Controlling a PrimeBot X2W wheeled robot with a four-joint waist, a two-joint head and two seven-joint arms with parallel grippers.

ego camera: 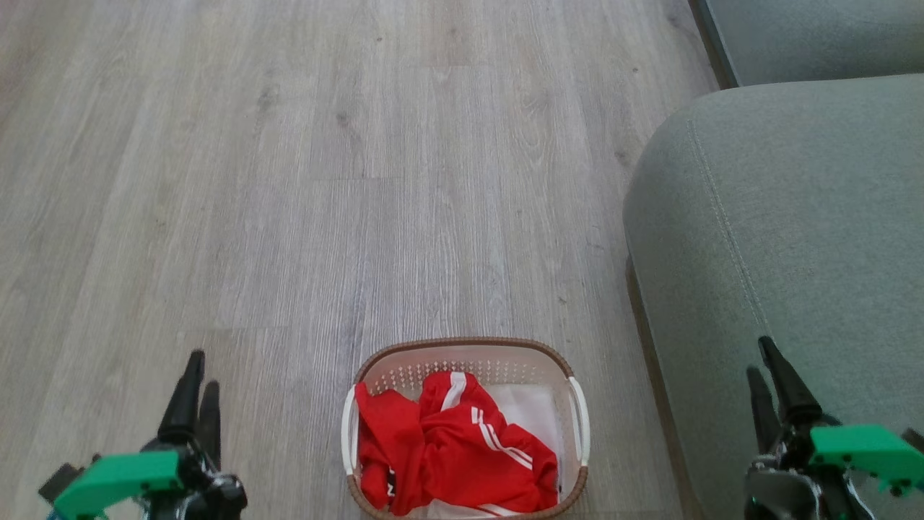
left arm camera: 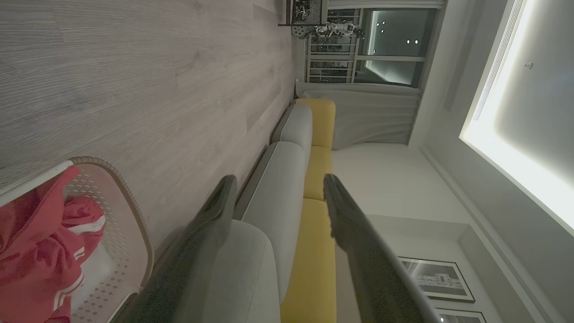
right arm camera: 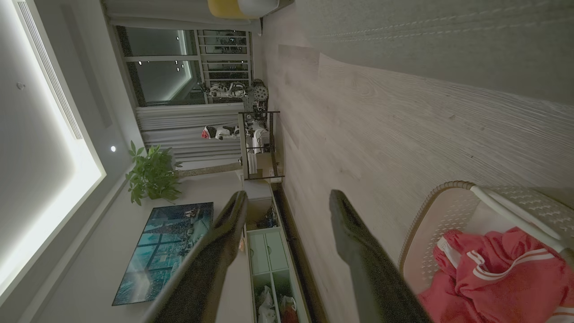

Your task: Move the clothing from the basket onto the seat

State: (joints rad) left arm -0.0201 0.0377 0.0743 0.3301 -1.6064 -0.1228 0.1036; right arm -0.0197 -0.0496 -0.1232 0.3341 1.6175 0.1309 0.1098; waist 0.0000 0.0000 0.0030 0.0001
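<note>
The red clothing (ego camera: pixel 451 451) with white stripes lies crumpled in the basket (ego camera: pixel 465 345) on the floor, at the bottom middle of the head view. It also shows as the red clothing (left arm camera: pixel 36 255) in the basket (left arm camera: pixel 134 211) of the left wrist view, and as clothing (right arm camera: pixel 497 273) in the basket (right arm camera: pixel 430 202) of the right wrist view. The grey-green seat (ego camera: pixel 787 238) stands to the right of the basket. My left gripper (ego camera: pixel 198 379) is open, low left of the basket. My right gripper (ego camera: pixel 766 372) is open over the seat's front part. Both hold nothing.
A white liner sheet (ego camera: pixel 534 412) lies under the clothing in the basket. Wood-look floor (ego camera: pixel 325 180) stretches ahead and to the left. A second grey cushion (ego camera: pixel 816 36) sits at the far right. The left wrist view shows a sofa with yellow back cushions (left arm camera: pixel 316 179).
</note>
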